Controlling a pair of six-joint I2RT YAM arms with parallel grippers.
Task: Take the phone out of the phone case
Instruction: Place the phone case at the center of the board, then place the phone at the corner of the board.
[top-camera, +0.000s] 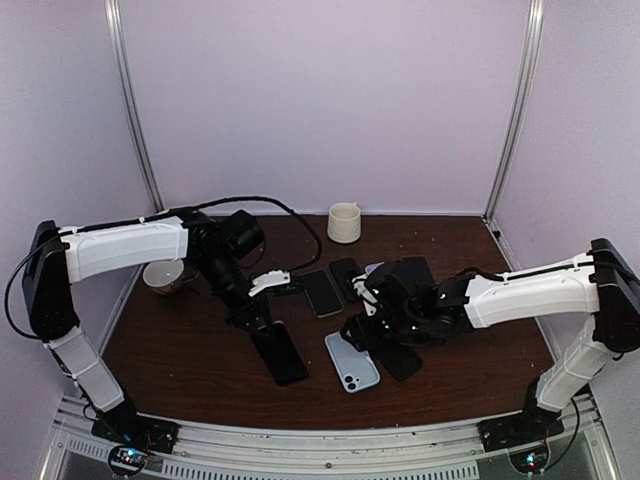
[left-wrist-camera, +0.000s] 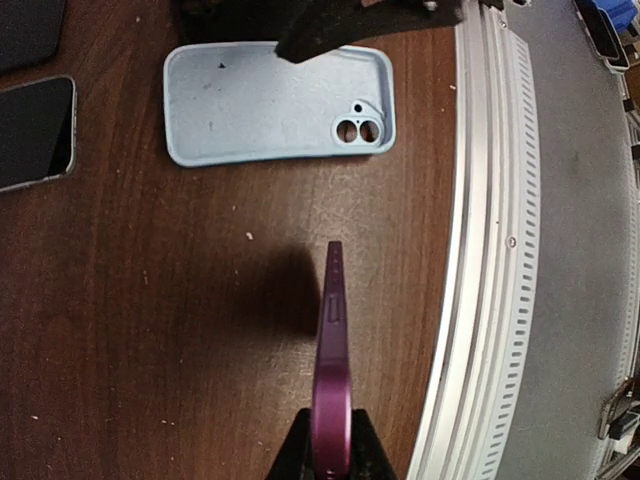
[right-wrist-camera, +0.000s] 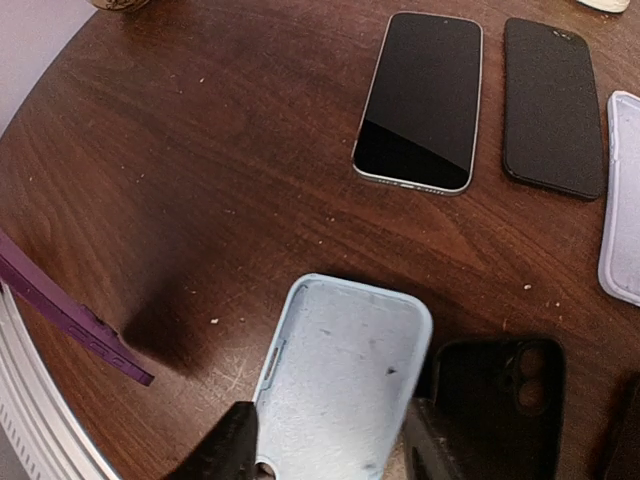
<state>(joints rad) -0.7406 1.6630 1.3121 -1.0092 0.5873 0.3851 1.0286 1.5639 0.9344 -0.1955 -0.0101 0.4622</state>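
Two pincers divide the work. The left pincer (left-wrist-camera: 330, 450) is clamped on the near end of the purple phone (left-wrist-camera: 331, 330), holding it edge-on and tilted, its far end low over the bench (right-wrist-camera: 200, 150) with its shadow just beneath. The light blue case (left-wrist-camera: 270, 110) lies flat on the bench, hollow side up with the camera cut-out showing and nothing in it, so I judge the phone is out of its case. Phone and case are apart, the phone on the left arm's side.

The right pincer (right-wrist-camera: 335, 450) stands part-way wide, one finger on each side of the case's near end. That stance suits pinning the case down while the phone comes away, or letting go of it. Whether the fingers touch its walls I cannot tell, as both fingertips are blurred at the frame's lower edge.

Other things lie beyond: a dark-screened phone (right-wrist-camera: 420, 95), a black slab (right-wrist-camera: 555, 105) beside it that may be a phone back or a case, a pale lilac case (right-wrist-camera: 625, 200) cropped at the right edge, and a black case (right-wrist-camera: 500, 395) just beside the blue one, partly behind the right finger.

From above, the right arm covers only one end of the blue case and the phone reads only as a dark slab.
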